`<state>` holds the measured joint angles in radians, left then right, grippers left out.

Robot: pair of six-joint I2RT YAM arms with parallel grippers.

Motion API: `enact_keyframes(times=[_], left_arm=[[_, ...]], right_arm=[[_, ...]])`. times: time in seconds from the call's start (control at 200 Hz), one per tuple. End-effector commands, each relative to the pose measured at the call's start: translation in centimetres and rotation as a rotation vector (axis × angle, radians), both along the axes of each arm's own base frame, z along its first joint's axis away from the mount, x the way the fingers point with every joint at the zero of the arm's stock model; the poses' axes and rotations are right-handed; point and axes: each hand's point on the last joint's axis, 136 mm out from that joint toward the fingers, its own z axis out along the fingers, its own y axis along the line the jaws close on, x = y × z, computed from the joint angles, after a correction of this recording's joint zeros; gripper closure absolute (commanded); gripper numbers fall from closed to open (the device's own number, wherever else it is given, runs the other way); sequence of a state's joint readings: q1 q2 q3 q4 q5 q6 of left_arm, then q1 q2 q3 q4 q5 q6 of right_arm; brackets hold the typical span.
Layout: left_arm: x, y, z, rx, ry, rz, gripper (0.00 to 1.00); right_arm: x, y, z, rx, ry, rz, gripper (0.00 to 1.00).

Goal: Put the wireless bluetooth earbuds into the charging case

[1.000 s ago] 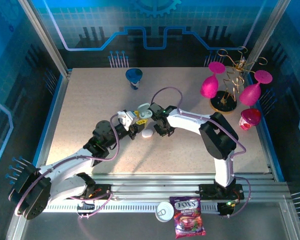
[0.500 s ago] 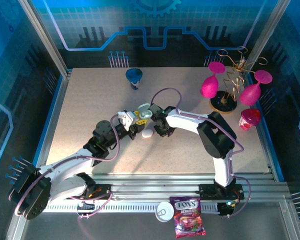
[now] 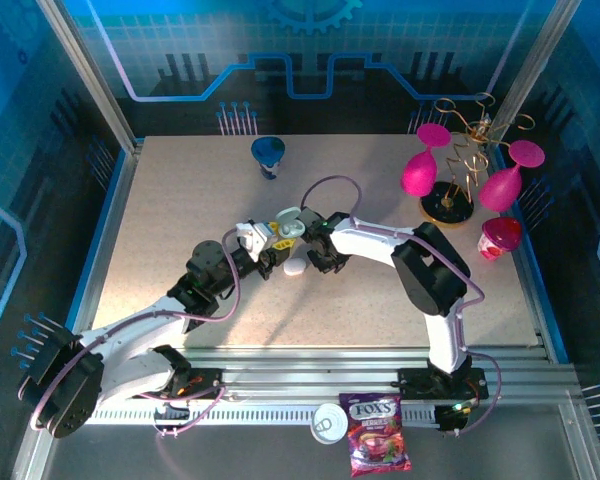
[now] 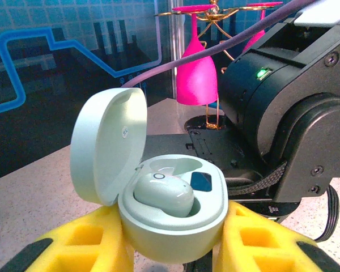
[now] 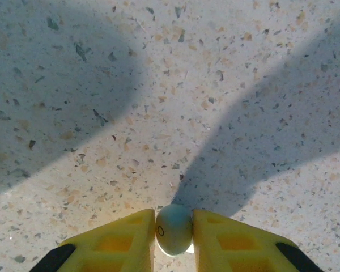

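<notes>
Pinching the open charging case [image 4: 175,226] by its base, the left gripper [image 4: 175,252] is holding it near the middle of the bench [image 3: 180,200], with one earbud [image 4: 161,192] sitting inside (lid [image 4: 105,141] tipped back). The right gripper [image 5: 173,224] is squeezing a second earbud [image 5: 173,232] between its yellow fingers [image 5: 119,238], over the speckled bench top.

Speckled table [image 3: 180,210] bears blue cup [image 3: 269,155], gold stand [image 3: 448,207], pink cup [image 3: 500,238].
</notes>
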<state>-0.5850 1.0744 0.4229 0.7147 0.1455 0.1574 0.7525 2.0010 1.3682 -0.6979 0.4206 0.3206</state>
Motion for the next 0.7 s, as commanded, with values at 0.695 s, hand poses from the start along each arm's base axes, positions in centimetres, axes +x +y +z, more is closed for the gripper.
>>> enact_keyframes(times=[0.695], left_arm=[[0.6,0.3,0.9,-0.065,-0.01,0.011,0.69]], right_arm=[[-0.5,-0.6,9.5,0.518,-0.018,-0.104,0.8]])
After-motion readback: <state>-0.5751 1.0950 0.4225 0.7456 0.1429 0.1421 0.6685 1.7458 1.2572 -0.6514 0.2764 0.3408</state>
